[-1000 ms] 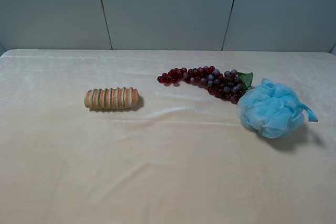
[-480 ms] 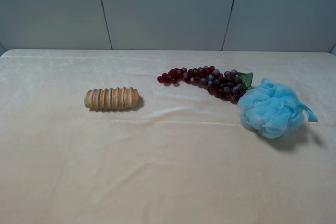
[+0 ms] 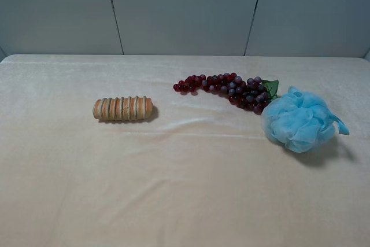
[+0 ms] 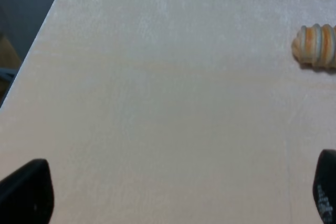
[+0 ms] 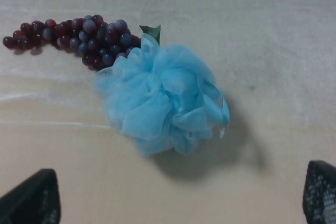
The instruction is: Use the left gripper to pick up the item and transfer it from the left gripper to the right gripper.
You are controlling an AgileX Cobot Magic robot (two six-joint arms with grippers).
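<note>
The item, a fluffy light blue mesh bath pouf (image 3: 298, 121) with a ribbon loop, lies on the cream cloth at the right side of the table, touching the end of the grape bunch. Neither arm shows in the exterior high view. In the right wrist view the pouf (image 5: 160, 100) lies ahead of my right gripper (image 5: 176, 198), whose black fingertips (image 5: 31, 198) stand wide apart and empty. My left gripper (image 4: 176, 192) is open and empty over bare cloth, with its fingertips (image 4: 26, 190) wide apart. The pouf is out of the left wrist view.
A ridged tan bread roll (image 3: 123, 109) lies left of centre and shows at the edge of the left wrist view (image 4: 317, 45). A dark red grape bunch (image 3: 228, 89) lies behind the pouf. The table's left edge (image 4: 31, 61) drops to a dark floor. A grey wall (image 3: 185, 10) stands behind.
</note>
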